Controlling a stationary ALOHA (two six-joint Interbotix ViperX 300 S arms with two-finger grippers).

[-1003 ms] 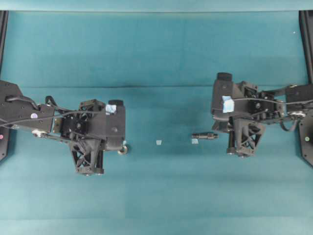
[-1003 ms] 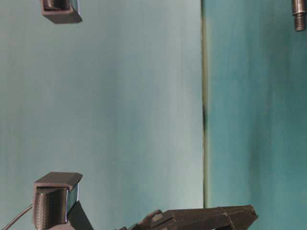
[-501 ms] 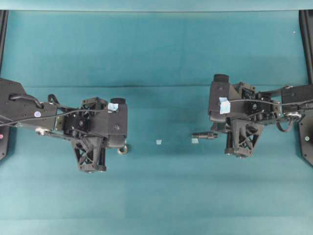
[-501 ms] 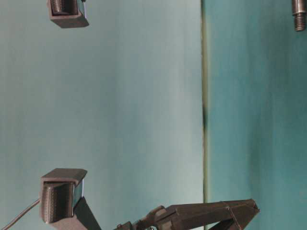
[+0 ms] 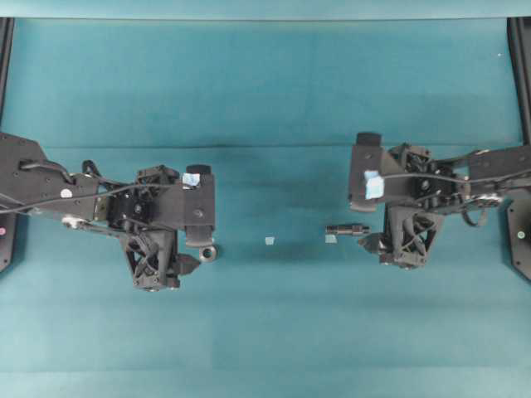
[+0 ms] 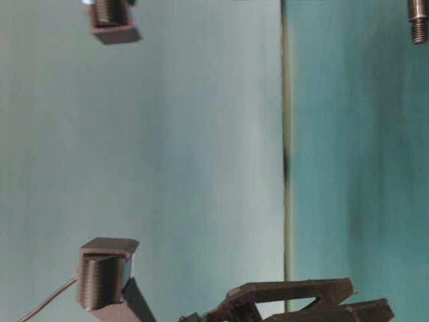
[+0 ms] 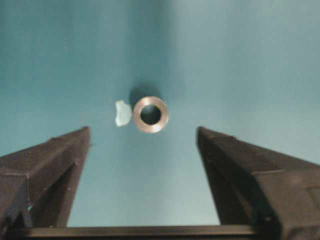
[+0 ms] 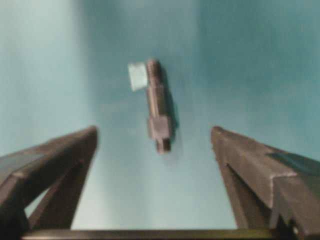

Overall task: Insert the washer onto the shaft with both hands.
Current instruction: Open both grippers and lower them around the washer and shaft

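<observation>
Left gripper (image 7: 142, 175), jaws wide, frames the flat-lying washer (image 7: 150, 114); right gripper (image 8: 155, 175), equally wide, straddles the shaft (image 8: 158, 111); both seem poised for pickup.

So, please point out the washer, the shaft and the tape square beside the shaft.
washer (image 7: 150, 114): left wrist view, on its metal rim.
shaft (image 8: 159, 125): right wrist view, on its thick section.
tape square (image 8: 137, 76): right wrist view, on its middle.
</observation>
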